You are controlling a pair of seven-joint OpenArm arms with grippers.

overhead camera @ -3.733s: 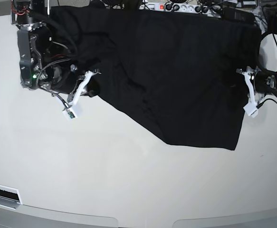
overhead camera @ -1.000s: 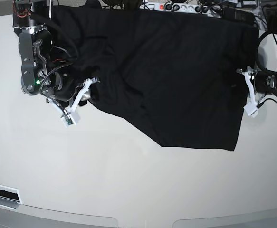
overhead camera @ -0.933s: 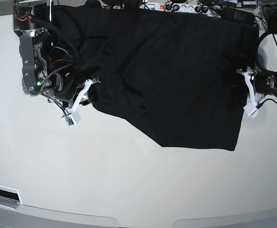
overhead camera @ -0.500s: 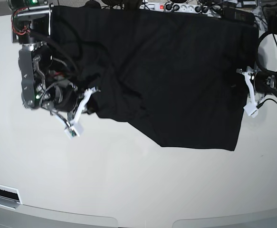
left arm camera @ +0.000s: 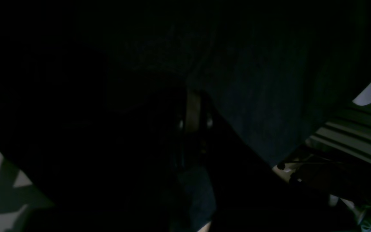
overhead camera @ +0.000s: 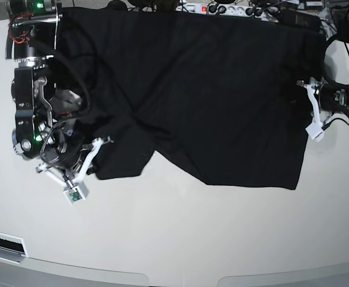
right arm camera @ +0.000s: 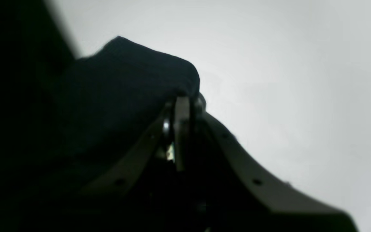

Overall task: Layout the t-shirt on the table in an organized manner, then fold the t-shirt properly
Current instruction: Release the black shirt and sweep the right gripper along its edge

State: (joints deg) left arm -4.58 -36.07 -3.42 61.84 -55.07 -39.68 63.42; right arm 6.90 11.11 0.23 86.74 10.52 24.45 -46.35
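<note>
The black t-shirt lies spread over the far half of the white table, with creases near its left side. My right gripper, on the base view's left, is shut on a bunched corner of the t-shirt; the right wrist view shows this dark fold pinched in the jaws above the bare table. My left gripper, on the base view's right, is at the t-shirt's right edge. In the very dark left wrist view its jaws are closed with fabric all around them.
A power strip and cables run along the table's far edge behind the t-shirt. A dark slot sits at the front left corner. The table's rounded front edge is close to the bottom of the base view.
My right gripper has moved toward the table's front and a little left, dragging the t-shirt's left corner out with it. My left gripper has shifted slightly toward the back, still at the right edge.
</note>
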